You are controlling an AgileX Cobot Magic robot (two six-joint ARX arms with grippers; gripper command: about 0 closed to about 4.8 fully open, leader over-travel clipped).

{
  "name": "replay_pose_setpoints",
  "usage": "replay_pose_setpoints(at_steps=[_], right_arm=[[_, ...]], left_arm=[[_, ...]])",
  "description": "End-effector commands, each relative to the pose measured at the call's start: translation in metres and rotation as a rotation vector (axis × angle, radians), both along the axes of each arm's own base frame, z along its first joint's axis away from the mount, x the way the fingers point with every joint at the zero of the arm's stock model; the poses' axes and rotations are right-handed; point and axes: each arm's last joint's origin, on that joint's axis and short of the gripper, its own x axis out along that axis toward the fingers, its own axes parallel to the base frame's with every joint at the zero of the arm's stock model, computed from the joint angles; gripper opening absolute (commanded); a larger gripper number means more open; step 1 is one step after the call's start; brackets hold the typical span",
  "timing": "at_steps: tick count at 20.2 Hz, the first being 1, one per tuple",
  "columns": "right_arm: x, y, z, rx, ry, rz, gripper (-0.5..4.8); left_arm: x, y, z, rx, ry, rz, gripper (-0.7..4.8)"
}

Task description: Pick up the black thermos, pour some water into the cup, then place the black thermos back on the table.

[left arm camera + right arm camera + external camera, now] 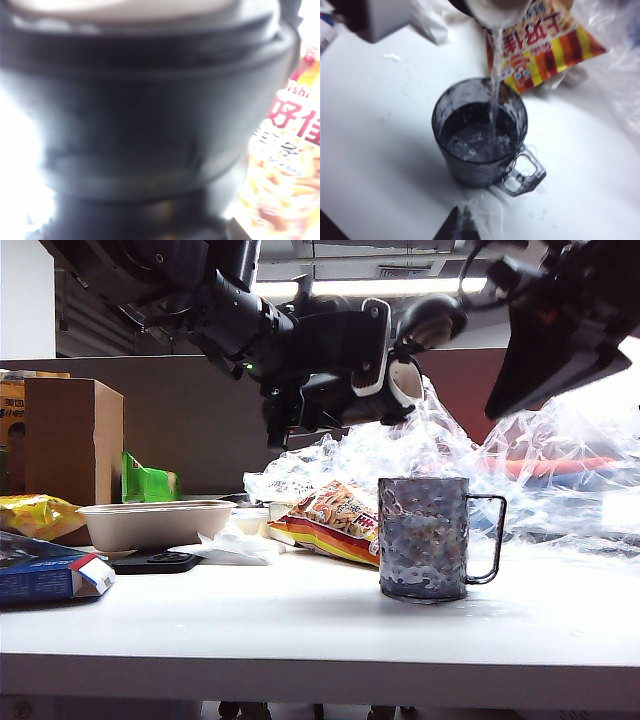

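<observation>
Above the cup (424, 537) on the table (300, 625), the black thermos (340, 360) was held tipped, clamped by the left gripper (300, 390); water (493, 85) was being poured. Return remained. Right gripper (560, 330), jaws together, hovered alongside.

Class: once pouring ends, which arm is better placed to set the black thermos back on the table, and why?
Left. The left gripper clamps the black thermos, tipped above the cup with water streaming in. The right gripper is shut, raised over the cup, away from the thermos.
</observation>
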Motion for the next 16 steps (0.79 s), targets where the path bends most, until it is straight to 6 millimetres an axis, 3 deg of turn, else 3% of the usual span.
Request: replay_pose_setpoints(at_steps=[1, 4, 7, 9, 13, 16], right_arm=[[-0.009, -0.006, 0.017, 0.051, -0.081, 0.003, -0.05], [-0.019, -0.013, 0.031, 0.098, -0.160, -0.004, -0.05], [-0.031, -0.020, 0.047, 0.155, -0.248, -0.004, -0.05], [-0.034, -0.022, 0.050, 0.166, -0.266, -0.005, -0.05], [-0.034, -0.023, 0.053, 0.184, -0.289, -0.001, -0.05], [-0.034, -0.022, 0.056, 0.209, -0.312, -0.001, -0.05]], left_arm=[[0.000, 0.001, 0.006, -0.146, 0.083, 0.074, -0.05], [0.000, 0.001, 0.003, -0.282, 0.220, 0.112, -0.05], [0.000, 0.003, 0.002, -0.688, 0.474, 0.269, -0.05], [-0.001, 0.005, 0.002, -0.849, 0.582, 0.340, -0.05], [-0.017, 0.014, 0.025, -1.073, 0.860, 0.295, -0.05], [-0.030, 0.022, 0.048, -1.110, 0.878, 0.255, -0.05]])
